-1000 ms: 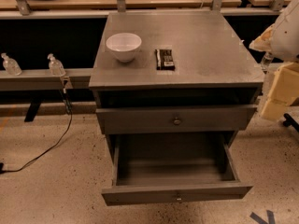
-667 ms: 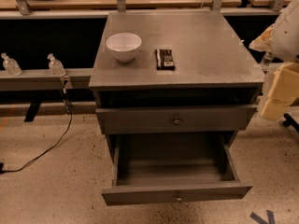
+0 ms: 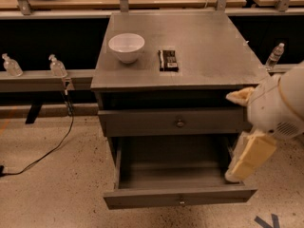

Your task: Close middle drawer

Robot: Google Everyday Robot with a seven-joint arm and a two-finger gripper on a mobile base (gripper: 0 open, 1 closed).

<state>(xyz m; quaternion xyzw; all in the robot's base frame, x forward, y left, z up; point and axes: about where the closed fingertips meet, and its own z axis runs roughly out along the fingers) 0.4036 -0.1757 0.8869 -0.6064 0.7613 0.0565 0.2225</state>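
The grey cabinet point(image 3: 190, 37) fills the middle of the camera view. Its middle drawer point(image 3: 142, 204) is pulled far out towards me, with a small round knob point(image 3: 180, 201) on its flat front and an empty inside point(image 3: 171, 167). The top drawer point(image 3: 142, 122) above it sits nearly flush, with its own knob point(image 3: 180, 123). The lowest drawer is hidden under the open one. My gripper point(image 3: 240, 171), a cream-coloured part below the white rounded arm point(image 3: 280, 108), hangs at the open drawer's right side, by its rear right corner.
A white bowl point(image 3: 126, 46) and a dark flat rectangular object point(image 3: 169, 60) lie on the cabinet top. Small bottles point(image 3: 57, 66) stand on a rail at the left, one bottle point(image 3: 275, 56) at the right. A black cable point(image 3: 52, 151) runs over the speckled floor at left.
My arm has moved down and left, from beside the cabinet's top right corner to the right side of the open drawer. The drawers have not moved.
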